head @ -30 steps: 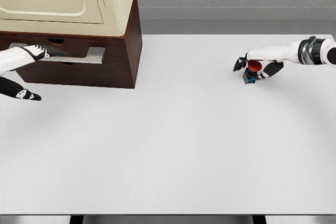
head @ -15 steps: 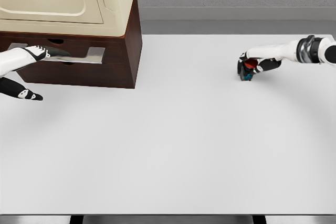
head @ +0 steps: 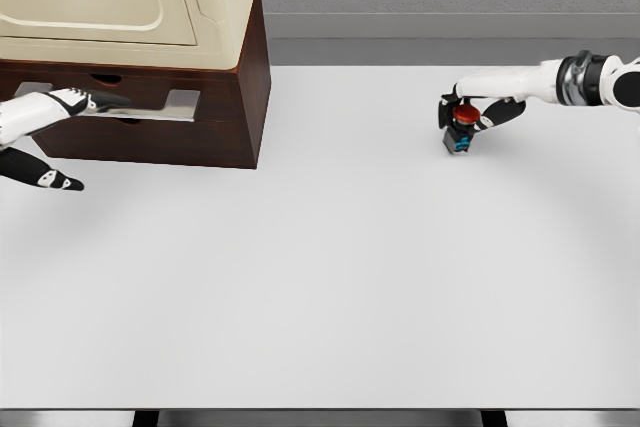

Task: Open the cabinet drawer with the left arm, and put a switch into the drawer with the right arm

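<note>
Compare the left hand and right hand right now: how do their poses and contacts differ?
The left hand lies flat and extended along the drawer front; the right hand curls down over the switch. The left hand holds nothing; the right hand grips the switch. Both are white with dark fingers.

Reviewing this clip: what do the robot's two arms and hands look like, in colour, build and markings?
Both arms are smooth white shells. The right arm has a dark grey ringed wrist joint; its right hand is white with black fingers. The left hand is white with dark speckled knuckle marks and dark fingertips. A black segment with white spots shows below it. No cables show.
</note>
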Available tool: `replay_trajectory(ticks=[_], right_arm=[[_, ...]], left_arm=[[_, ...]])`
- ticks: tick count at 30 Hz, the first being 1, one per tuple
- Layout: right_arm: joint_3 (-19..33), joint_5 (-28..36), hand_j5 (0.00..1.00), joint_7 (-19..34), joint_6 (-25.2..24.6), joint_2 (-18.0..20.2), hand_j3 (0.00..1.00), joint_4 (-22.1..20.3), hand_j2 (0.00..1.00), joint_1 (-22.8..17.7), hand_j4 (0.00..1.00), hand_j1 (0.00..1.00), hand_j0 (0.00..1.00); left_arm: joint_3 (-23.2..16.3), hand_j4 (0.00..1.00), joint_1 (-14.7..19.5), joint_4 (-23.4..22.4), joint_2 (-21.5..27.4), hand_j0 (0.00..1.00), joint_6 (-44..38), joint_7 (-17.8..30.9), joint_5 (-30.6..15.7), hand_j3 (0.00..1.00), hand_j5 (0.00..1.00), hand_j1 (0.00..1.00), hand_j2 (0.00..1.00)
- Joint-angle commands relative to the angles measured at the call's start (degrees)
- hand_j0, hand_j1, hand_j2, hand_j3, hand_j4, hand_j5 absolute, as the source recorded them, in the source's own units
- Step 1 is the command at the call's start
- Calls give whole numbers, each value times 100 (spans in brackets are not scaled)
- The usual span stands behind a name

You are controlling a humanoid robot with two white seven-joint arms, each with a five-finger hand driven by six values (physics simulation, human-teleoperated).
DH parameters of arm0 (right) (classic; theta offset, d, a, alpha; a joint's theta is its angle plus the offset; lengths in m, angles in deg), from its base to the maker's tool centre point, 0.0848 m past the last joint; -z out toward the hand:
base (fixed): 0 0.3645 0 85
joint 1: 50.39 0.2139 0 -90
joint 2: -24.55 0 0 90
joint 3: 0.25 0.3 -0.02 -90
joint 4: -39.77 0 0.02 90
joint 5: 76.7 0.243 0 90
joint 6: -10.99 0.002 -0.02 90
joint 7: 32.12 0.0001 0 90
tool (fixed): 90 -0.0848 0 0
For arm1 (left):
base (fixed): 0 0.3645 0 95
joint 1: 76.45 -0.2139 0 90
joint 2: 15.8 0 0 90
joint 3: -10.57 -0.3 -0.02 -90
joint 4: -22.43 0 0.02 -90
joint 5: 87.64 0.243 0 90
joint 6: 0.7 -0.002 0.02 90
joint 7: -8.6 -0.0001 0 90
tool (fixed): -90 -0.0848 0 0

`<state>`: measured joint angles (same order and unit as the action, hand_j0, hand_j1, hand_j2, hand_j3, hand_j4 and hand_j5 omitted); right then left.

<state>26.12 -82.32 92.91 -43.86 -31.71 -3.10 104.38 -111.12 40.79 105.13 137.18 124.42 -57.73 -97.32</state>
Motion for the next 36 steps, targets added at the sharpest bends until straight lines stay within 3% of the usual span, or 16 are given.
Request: replay_trajectory(ticks=[1,7,11,24,27,30,36], right_arm=[[17,35,52,-2,-15,10,52,-28,52,0,52,52,52],[17,44,52,-2,-15,89,52,-696,52,79,52,52,52],[17,123,52,-2,-15,98,52,-863,52,88,52,52,52],[105,176,52,-2,-15,212,52,-1549,52,132,52,52,52],[114,176,52,-2,-15,309,52,-1786,52,132,52,52,52],[105,466,52,-2,-15,625,52,-2357,52,132,52,52,52],[105,668,52,-2,-15,792,52,-2938,52,220,52,52,52]], left_arm=[[5,100,0,-26,-41,100,-11,-2,-43,100,100,100,100],[-4,100,0,-113,-111,100,-11,-2,-34,100,100,100,100],[-461,100,325,-263,-190,100,-11,-11,-43,100,100,100,100],[-496,100,325,-254,-129,100,-11,-11,-113,100,100,100,100],[-496,89,325,-263,-120,89,-11,-11,-122,89,89,89,89],[-496,82,325,-254,-41,82,-11,-2,-201,82,82,82,82],[-496,80,325,-228,135,80,-11,6,-350,80,80,80,80]])
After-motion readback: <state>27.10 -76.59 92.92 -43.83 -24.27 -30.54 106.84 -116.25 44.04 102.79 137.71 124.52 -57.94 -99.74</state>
